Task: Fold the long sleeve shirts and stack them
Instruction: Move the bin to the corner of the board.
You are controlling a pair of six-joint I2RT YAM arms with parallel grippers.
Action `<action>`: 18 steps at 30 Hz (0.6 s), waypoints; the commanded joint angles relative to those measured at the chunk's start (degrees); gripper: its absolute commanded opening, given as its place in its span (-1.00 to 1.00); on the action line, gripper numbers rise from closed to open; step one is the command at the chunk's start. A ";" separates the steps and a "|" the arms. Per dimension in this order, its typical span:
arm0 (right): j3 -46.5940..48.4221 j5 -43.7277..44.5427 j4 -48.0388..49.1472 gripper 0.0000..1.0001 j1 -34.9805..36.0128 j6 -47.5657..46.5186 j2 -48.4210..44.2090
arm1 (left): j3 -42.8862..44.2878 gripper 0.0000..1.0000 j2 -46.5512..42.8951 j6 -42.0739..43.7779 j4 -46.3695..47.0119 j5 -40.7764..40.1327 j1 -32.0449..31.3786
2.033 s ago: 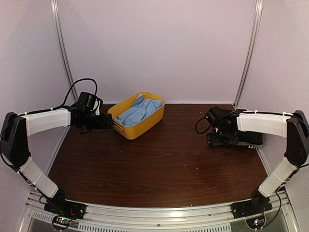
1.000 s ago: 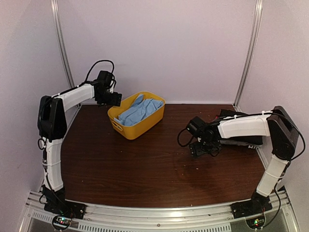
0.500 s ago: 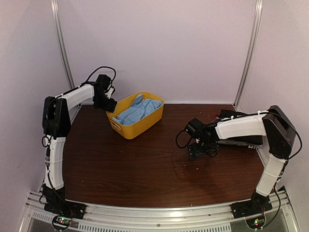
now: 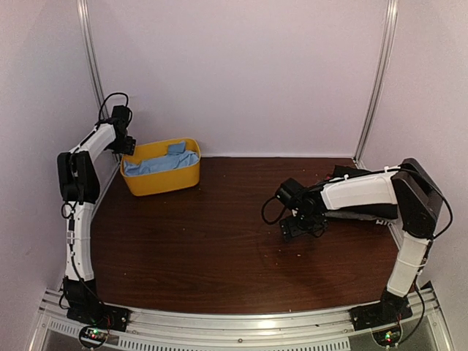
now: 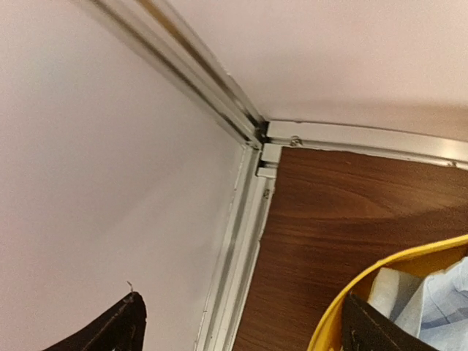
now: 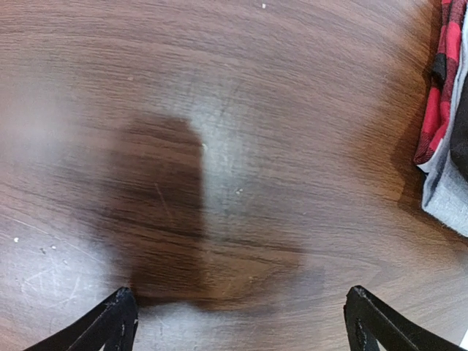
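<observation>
One light blue shirt (image 4: 153, 164) lies in one yellow bin (image 4: 161, 183), far left; the left gripper (image 5: 241, 307) gapes wide across its rim, clamping nothing. The right gripper (image 6: 240, 292), spread wide, empty, hovers over the dark wooden table (image 4: 219, 248); pale walls (image 4: 241, 73).

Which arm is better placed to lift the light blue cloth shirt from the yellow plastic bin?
Likely left: the left gripper is open at the yellow plastic bin, beside the light blue shirt; the right gripper hangs over bare table.
</observation>
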 commanded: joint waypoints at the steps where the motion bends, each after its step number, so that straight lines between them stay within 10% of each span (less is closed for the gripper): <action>1: 1.63 0.03 0.35 1.00 1.17 0.38 1.10 | 2.50 0.91 -3.56 -5.08 2.48 4.60 -0.06; 7: 2.91 0.00 0.12 1.00 2.39 0.72 2.19 | -17.05 0.95 -20.55 -12.69 8.65 25.86 -0.29; 18: 2.11 0.06 1.00 1.00 3.13 0.24 1.66 | -55.02 0.78 -41.99 -18.86 20.03 34.80 -8.66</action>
